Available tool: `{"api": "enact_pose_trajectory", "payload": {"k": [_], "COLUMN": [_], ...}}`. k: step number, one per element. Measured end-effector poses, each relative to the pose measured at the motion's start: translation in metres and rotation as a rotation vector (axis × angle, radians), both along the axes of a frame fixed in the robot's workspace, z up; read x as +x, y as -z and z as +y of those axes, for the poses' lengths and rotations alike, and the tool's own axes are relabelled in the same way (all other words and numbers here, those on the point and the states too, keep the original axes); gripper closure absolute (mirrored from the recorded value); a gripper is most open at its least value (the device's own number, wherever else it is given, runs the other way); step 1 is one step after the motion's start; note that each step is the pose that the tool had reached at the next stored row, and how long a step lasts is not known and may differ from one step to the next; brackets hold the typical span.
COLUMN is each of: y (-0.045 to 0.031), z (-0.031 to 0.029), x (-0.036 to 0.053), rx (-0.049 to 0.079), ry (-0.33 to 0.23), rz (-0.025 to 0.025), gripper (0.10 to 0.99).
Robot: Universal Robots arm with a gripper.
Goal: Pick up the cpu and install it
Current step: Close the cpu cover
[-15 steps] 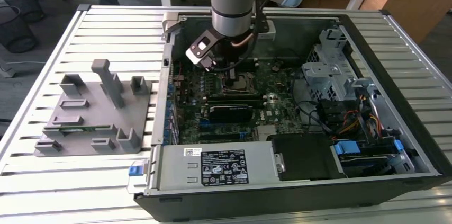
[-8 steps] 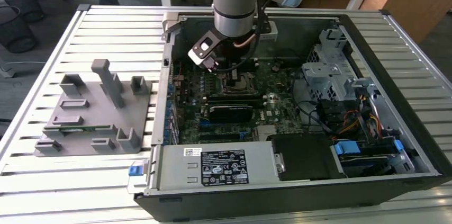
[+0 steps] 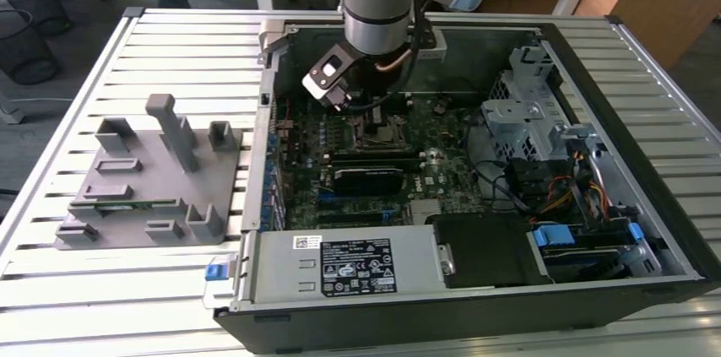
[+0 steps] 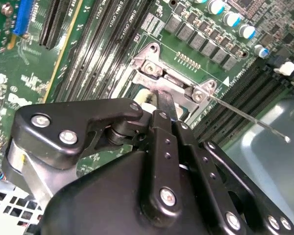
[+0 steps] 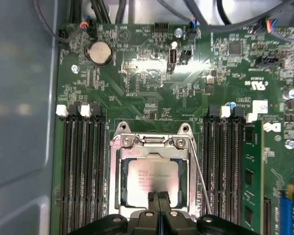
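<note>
- The cpu [image 5: 152,181] lies flat inside the socket frame [image 5: 152,142] on the motherboard [image 5: 137,88], silvery top up, with memory slots on both sides.
- The gripper [image 5: 159,198] stands over the near edge of the cpu. The jaws are narrow, almost together, with just a thin line between them, and I see nothing pinched there.
- The step in hand seems to be the seating of the cpu in the socket. I think it goes well if the chip is kept level, with its edges parallel to the frame and no push sideways, because the contacts below are likely delicate.
- The thin wire lever [image 5: 198,171] stands free beside the frame, so the socket looks not yet locked.
- The first wrist view looks straight down and gives the square fit of the cpu in the frame.
- The second wrist view looks along the gripper [image 4: 164,105] and gives the hinge of the frame and the lever [image 4: 245,115] raised off the board. Whether the tips touch the chip I cannot tell there.
- The exterior view gives the wider place. The arm [image 3: 377,2] reaches into the open computer case [image 3: 664,205] on the slatted worktop [image 3: 169,53], and a grey holder [image 3: 158,180] is at the exterior view's left.
</note>
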State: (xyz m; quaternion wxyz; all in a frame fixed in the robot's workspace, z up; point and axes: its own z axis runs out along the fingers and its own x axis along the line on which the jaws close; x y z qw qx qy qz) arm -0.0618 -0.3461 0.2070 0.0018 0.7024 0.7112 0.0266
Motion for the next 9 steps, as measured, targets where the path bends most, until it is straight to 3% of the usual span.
{"api": "enact_pose_trajectory", "payload": {"k": [2, 9], "y": [-0.0037, -0.0037], "z": [0.0000, 0.0000], "x": [0.0002, 0.0030], "rx": [0.000, 0.000], "ry": [0.000, 0.000], "rz": [0.0000, 0.0000], "gripper": [0.980, 0.980]}}
